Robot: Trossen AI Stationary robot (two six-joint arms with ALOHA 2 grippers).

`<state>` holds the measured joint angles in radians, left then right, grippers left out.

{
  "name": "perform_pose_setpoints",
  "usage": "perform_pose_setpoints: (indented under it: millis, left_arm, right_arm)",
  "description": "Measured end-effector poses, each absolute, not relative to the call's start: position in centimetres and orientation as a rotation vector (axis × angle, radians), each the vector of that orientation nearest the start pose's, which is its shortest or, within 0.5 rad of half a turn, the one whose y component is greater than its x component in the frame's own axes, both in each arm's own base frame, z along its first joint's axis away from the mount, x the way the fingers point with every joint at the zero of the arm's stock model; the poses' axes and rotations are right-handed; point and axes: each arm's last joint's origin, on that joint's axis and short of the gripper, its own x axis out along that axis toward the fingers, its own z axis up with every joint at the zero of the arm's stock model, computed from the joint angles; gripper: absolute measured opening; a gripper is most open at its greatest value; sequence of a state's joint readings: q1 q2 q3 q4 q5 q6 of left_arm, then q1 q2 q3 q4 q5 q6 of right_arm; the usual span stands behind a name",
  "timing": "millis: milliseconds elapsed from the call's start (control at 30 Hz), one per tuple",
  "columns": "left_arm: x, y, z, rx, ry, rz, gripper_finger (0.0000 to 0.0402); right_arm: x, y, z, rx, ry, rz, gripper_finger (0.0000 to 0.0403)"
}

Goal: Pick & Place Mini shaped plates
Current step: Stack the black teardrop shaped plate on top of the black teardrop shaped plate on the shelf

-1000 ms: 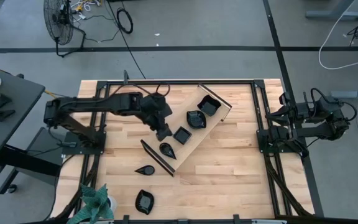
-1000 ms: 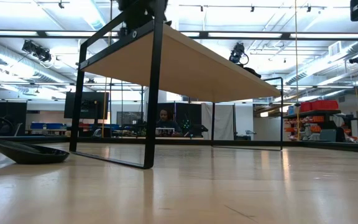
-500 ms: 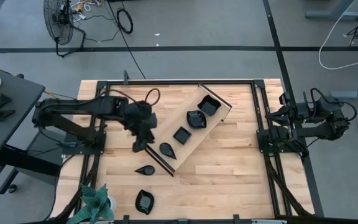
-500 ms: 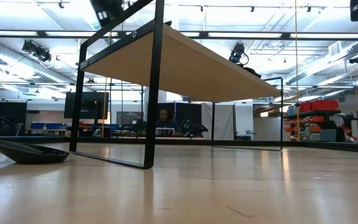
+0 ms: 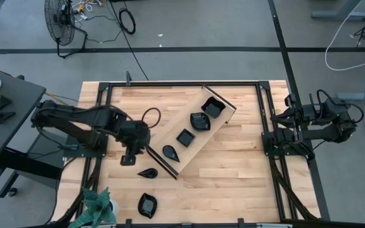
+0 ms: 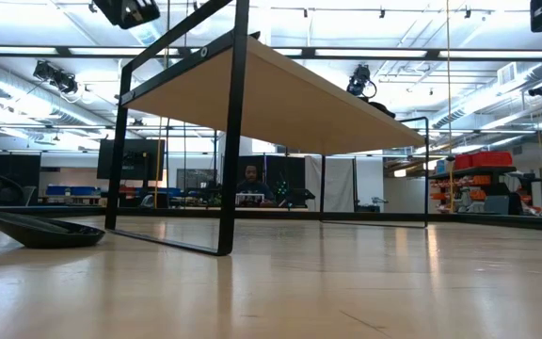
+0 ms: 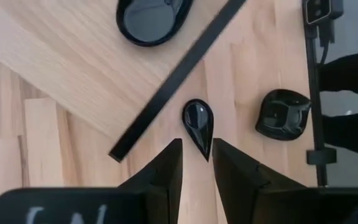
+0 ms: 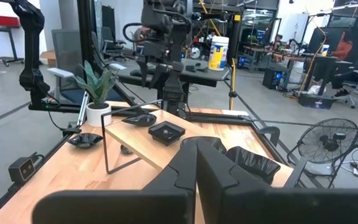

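The teardrop plate (image 7: 198, 122) lies on bare tabletop just beside the wooden tray (image 5: 198, 144), its pointed end aimed toward the left gripper (image 7: 196, 163), below it but off to one side. The fingers (image 7: 166, 163) stand partly parted, holding nothing. The right gripper (image 8: 196, 163), clenched and empty, waits well apart.

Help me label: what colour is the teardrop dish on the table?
Glossy black teardrop dish; clearest in the left wrist view.

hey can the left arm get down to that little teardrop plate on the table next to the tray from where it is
Probably yes. The left gripper hangs above and to one side of the teardrop plate, fingers parted, and its wrist view shows bare wood around the plate. The tray and its black end bar lie close beside it, so the descent needs care.
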<state>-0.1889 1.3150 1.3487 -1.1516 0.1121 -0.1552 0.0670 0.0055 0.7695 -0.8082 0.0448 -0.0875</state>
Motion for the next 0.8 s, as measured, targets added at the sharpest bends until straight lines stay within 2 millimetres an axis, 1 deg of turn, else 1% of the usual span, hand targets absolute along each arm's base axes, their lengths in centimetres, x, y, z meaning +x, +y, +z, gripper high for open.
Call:
perform_pose_setpoints:
  millis: [200, 433, 633, 800]
  left_arm:
    - [22.9, -6.1, 34.1, -0.052, 1.135, -0.190, 0.0113]
    - [22.3, -7.8, 34.1, 0.031, 1.139, -0.281, 0.0158]
    - [21.5, -9.9, 34.1, 0.188, 1.113, -0.340, 0.0193]
    - [21.2, -11.6, 33.6, 0.277, 1.107, -0.349, 0.0199]
  right_arm:
    - [-1.2, -0.2, 31.3, -0.090, 0.043, 0.024, 0.0010]
    - [-1.2, -0.2, 31.4, -0.090, 0.043, 0.024, 0.0010]
    - [-1.2, -0.2, 31.4, -0.090, 0.043, 0.024, 0.0010]
    - [-1.2, -0.2, 31.3, -0.090, 0.043, 0.024, 0.0010]
